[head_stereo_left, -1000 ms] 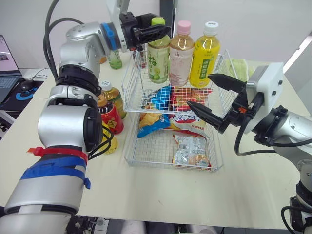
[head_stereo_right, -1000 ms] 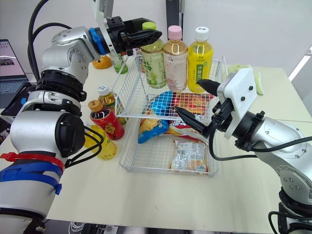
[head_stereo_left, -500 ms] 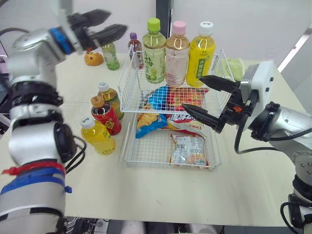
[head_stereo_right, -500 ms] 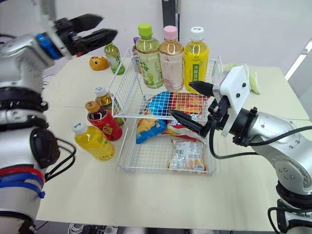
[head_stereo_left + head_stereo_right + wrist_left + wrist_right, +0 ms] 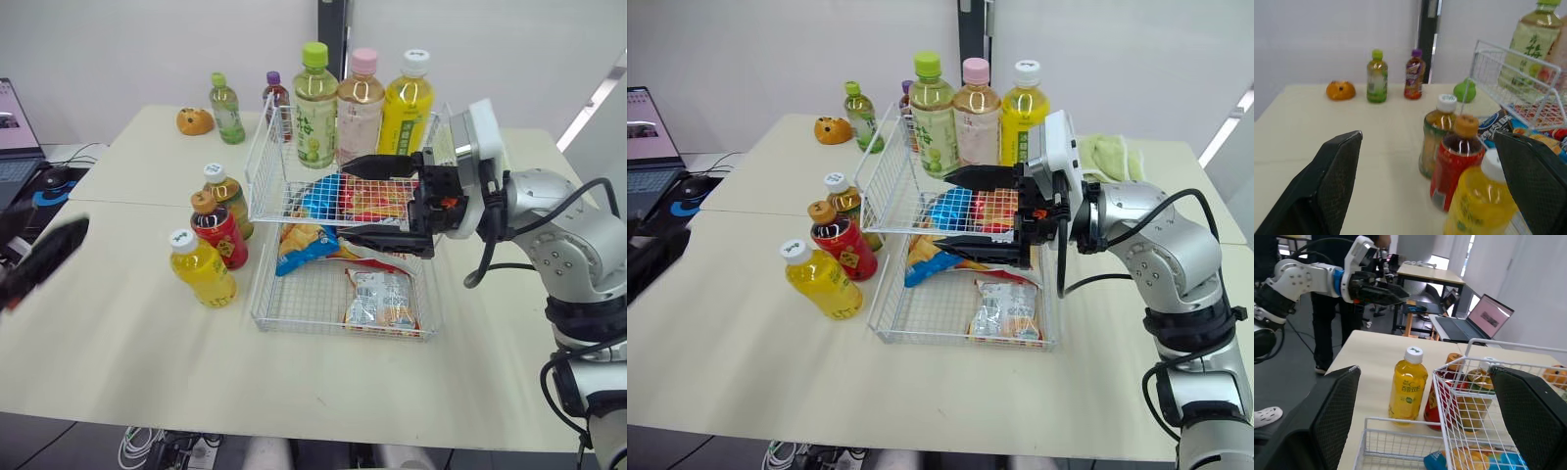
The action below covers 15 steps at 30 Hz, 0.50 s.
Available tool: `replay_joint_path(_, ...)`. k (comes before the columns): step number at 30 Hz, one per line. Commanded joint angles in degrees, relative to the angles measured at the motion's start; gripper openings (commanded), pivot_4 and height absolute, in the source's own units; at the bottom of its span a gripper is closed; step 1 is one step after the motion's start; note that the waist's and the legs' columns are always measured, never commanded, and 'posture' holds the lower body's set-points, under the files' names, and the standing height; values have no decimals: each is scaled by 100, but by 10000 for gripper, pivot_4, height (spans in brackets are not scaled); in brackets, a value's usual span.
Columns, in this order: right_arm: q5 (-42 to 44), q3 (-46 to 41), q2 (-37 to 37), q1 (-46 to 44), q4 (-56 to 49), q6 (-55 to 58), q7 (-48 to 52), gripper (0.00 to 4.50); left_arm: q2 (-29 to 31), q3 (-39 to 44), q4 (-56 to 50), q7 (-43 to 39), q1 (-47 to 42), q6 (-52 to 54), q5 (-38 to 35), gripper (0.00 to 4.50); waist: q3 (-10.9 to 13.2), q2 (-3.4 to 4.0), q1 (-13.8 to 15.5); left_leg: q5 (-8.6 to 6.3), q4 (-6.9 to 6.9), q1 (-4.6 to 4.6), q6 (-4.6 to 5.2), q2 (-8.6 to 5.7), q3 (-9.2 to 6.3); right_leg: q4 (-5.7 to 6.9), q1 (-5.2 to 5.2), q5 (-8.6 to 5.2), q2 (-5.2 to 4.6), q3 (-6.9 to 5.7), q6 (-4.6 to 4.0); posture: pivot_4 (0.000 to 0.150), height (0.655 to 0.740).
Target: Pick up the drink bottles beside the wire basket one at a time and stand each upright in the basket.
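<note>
**While five bottles stand outside the wire basket, nothing is gripped**

Upright on the desk, just left of it, stand the yellow bottle, red bottle and amber bottle. The right pincer hovers over the basket, fingers apart; the left pincer, at the near left, is spread wide.

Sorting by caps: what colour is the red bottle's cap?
The cap is orange-brown; left wrist view shows it best.
</note>
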Motion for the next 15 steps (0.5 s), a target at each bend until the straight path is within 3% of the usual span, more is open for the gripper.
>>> replay_joint_path(1,-111,0,113,-202,167,-228,347,45000,-738,807,-988,148,1195,-226,-1015,44376,-6,-10,12,0,0,0,1,1,-1,-1,0,0,0,-1,0,1500,7400)
replay_joint_path(6,-275,24,302,-368,477,-318,593,45000,-1656,783,-1593,504,2644,-1039,-1764,44376,-10,-5,19,-10,4,4,19,-3,-12,0,8,0,0,-6,-4,1500,7400)
replay_joint_path(10,-325,11,366,-390,500,-308,638,45000,-1410,207,-1635,1032,2820,-1575,-1955,44376,-17,12,22,-6,5,10,28,-4,-13,4,7,5,6,-2,-12,1500,7400)
replay_joint_path(15,-344,-87,333,-301,311,-191,473,45000,-577,-1000,-1492,1736,2073,-1938,-1626,44376,-17,16,31,-5,4,9,29,-4,-15,9,7,5,10,-1,-14,1500,7400)
